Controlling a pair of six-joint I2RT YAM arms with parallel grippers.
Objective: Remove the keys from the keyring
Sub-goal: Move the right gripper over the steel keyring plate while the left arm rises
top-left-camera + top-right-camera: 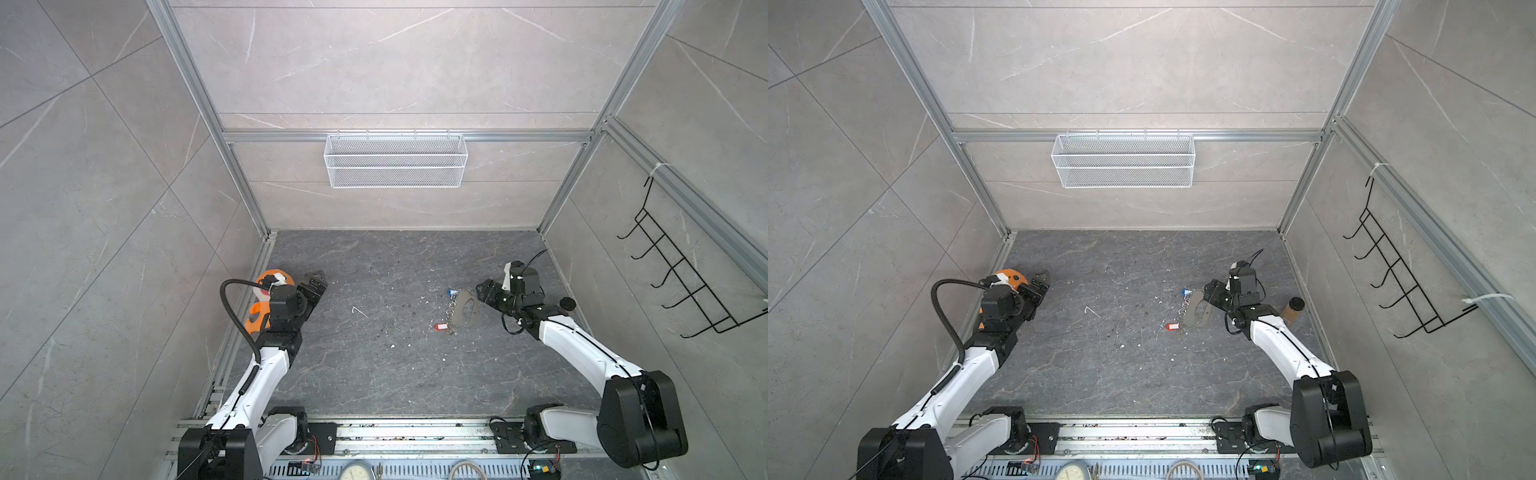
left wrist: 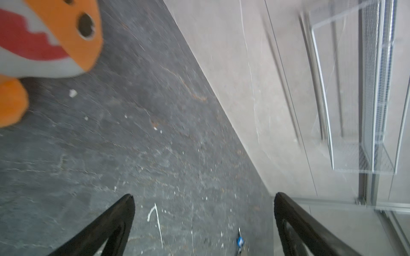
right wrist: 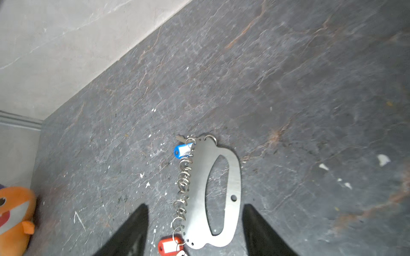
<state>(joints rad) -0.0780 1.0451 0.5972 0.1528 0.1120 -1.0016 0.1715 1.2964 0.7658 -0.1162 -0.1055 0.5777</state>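
While flat on floor (image 3: 288, 88), keyring (image 3: 198, 199) clear of right fingers (image 3: 133, 226).

The left arm (image 1: 268, 370) hides much of the toy (image 1: 264, 277); the red-tag key (image 3: 181, 253) is cut off; the left wrist view is blurred.

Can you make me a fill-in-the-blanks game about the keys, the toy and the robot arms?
1. A row of metal rings runs from the blue tag to another tag, coloured ____.
2. The plush toy beside the left arm is mostly ____.
3. The left end effector is open and holds ____.
4. The wire basket on the back wall is ____.

Missing words: red; orange; nothing; white.
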